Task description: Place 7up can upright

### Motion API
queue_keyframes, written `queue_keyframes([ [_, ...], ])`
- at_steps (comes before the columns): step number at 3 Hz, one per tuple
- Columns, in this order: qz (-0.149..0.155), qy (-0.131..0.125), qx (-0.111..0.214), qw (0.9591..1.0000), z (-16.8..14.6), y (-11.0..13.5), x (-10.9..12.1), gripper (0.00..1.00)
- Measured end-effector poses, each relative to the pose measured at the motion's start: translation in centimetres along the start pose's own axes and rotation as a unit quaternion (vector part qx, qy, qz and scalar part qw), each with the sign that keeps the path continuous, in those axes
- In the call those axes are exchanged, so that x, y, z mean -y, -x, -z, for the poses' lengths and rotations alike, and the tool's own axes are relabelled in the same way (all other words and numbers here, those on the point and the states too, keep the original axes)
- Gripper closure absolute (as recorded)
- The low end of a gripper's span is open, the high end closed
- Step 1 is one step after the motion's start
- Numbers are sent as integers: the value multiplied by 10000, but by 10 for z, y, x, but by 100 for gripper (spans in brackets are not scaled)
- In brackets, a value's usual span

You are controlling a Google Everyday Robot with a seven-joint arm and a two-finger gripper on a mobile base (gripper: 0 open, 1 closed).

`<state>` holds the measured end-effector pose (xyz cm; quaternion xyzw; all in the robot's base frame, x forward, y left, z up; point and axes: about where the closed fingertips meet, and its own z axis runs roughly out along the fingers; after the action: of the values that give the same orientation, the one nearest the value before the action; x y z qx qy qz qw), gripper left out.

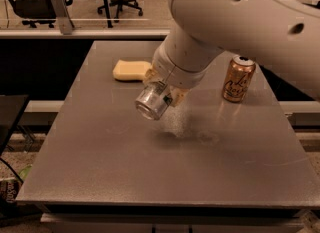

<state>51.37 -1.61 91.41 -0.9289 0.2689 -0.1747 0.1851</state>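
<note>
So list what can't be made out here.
Camera view:
1. 7up can, held by the gripper above the table: label unreadable, its end faces the camera.
2. Arm: cut off by top and right edges.
3. Orange can: script too small to read.

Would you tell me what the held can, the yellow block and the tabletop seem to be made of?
7up can, held tilted above the table in the gripper: thin metal, likely aluminium, with a shiny silvery rim. Yellow block: probably sponge foam, matte with soft rounded edges. Table: hard grey speckled top with a faint sheen, perhaps laminate.
</note>
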Motion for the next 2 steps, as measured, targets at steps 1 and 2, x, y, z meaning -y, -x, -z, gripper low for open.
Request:
queue_keyframes([
  [1, 244, -161, -73, 9995, 0, -2, 8, 100],
  [2, 245, -162, -73, 9995, 0, -2, 8, 100],
])
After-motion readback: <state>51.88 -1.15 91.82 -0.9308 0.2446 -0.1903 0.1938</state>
